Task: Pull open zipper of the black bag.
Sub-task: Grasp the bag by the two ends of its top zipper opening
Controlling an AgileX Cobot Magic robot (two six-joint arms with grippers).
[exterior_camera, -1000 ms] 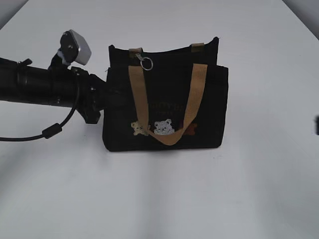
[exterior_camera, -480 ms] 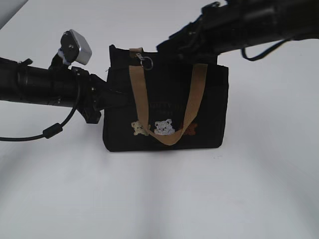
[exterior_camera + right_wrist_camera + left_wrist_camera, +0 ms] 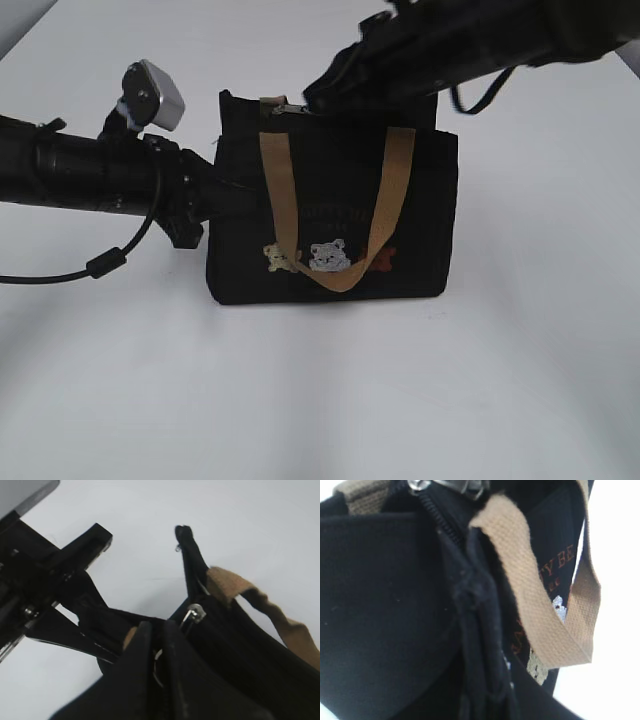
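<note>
The black bag [image 3: 335,215] stands upright on the white table, its tan handles [image 3: 278,190] hanging down the front over the bear patches. My left gripper [image 3: 228,200] reaches in from the left and is shut on the bag's left end seam [image 3: 470,600]. The zipper [image 3: 439,525] runs along the top edge. My right gripper [image 3: 310,100] comes down from the upper right onto the top left corner. Its fingers [image 3: 140,650] are shut on the zipper's silver ring [image 3: 159,656], just below the metal slider [image 3: 194,614]. Most of the ring is hidden between the fingers.
The left arm [image 3: 80,175] lies low across the table's left side, with its silver wrist camera [image 3: 152,95] and a looping cable [image 3: 100,265]. The right arm [image 3: 480,40] crosses above the bag's back edge. White table [image 3: 320,400] lies in front.
The right arm swung in from the right, came down to the bag's top left corner and closed its jaws on the ring, which no longer hangs down. The left gripper held still.
</note>
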